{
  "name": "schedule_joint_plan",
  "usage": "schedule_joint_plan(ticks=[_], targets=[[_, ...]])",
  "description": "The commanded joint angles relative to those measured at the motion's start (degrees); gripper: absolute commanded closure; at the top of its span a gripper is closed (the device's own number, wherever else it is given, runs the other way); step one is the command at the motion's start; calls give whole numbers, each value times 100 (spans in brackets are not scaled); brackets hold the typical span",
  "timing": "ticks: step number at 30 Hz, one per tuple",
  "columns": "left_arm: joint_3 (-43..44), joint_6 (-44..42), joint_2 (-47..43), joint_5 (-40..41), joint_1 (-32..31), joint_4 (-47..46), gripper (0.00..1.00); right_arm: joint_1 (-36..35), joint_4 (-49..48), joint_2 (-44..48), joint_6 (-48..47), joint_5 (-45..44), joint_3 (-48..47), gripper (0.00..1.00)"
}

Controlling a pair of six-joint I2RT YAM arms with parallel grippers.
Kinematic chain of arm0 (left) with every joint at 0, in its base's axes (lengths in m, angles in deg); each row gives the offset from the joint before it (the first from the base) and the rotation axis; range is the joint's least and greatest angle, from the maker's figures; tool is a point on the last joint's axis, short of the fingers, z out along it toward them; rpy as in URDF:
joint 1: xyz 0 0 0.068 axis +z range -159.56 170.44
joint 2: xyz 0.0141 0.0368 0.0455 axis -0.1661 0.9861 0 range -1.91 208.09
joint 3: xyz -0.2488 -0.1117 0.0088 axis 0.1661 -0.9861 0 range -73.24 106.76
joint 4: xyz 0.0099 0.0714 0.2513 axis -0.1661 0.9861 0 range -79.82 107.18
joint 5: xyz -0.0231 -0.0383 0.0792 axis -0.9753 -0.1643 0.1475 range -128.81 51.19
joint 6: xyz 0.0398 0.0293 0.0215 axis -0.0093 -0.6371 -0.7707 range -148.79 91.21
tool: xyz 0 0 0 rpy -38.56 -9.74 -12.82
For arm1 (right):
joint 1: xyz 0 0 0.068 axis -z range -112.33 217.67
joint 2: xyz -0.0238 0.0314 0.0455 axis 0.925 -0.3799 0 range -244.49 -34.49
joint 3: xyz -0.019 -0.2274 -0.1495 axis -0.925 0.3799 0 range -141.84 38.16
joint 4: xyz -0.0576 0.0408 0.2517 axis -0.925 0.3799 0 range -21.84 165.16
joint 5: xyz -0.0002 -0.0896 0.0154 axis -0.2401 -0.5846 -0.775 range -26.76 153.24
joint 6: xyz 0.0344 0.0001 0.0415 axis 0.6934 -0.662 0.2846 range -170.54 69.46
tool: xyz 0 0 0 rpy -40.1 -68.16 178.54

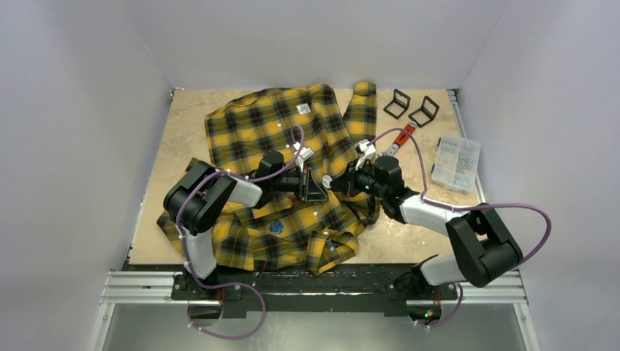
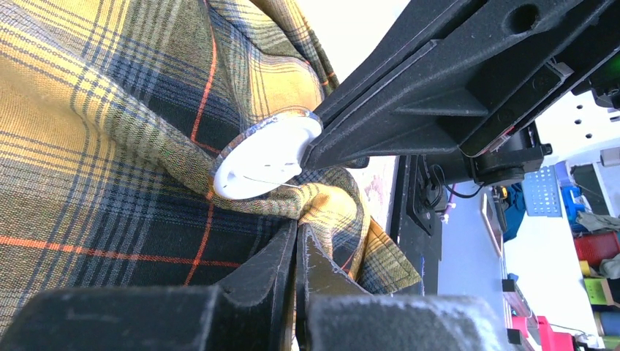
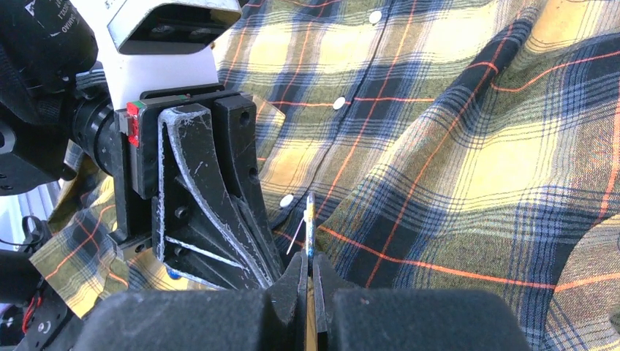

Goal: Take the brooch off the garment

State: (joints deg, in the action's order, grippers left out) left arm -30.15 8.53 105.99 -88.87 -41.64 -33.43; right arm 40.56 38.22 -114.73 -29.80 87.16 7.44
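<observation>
The yellow and black plaid garment (image 1: 278, 131) lies spread on the table. My left gripper (image 1: 316, 186) and right gripper (image 1: 335, 181) meet tip to tip over its middle. In the left wrist view the left gripper (image 2: 298, 234) is shut on a bunched fold of garment (image 2: 110, 146) just below the brooch (image 2: 267, 157), a white disc with a silvery rim. In the right wrist view the right gripper (image 3: 308, 259) is shut on the brooch (image 3: 310, 219), seen edge-on with a thin pin beside it, above the garment (image 3: 453, 146). The top view shows the brooch between the gripper tips.
A small blue round thing (image 1: 276, 227) lies on the shirt's near part. Two black brackets (image 1: 409, 108), a red-handled tool (image 1: 401, 137) and a clear plastic box (image 1: 456, 162) sit at the back right. The shirt's white label (image 1: 303, 109) is at the far end.
</observation>
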Motion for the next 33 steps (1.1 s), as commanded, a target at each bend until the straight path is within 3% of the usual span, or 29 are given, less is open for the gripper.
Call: schedule_joint_plan(ticks=[1,11,18,21,26,30,33], targets=[[103,-214,-108,-43,68,-52,100,-32,-7,222,-85,85,-57,100],[143,-619,-197,111,282,487,100,235,728,235,-102,238,-300,100],[112,-802,-620,98,532,715,55,459,1511,441,-443,874,-794,100],[194,-1282,-1157,-159,655,1200,46,499,2285,497,-891,1350,-1264,100],[481,-2179,-2239,-506,933,2519,41,545,3597,439,-1510,2342,-2104,100],[722,-2907,-2987,-880,1010,3733,40,564,4073,555,-1531,3066,-2561,100],[685,-3115,-3534,-1004,1010,4062,41,562,4195,728,-1496,3359,-2736,100]])
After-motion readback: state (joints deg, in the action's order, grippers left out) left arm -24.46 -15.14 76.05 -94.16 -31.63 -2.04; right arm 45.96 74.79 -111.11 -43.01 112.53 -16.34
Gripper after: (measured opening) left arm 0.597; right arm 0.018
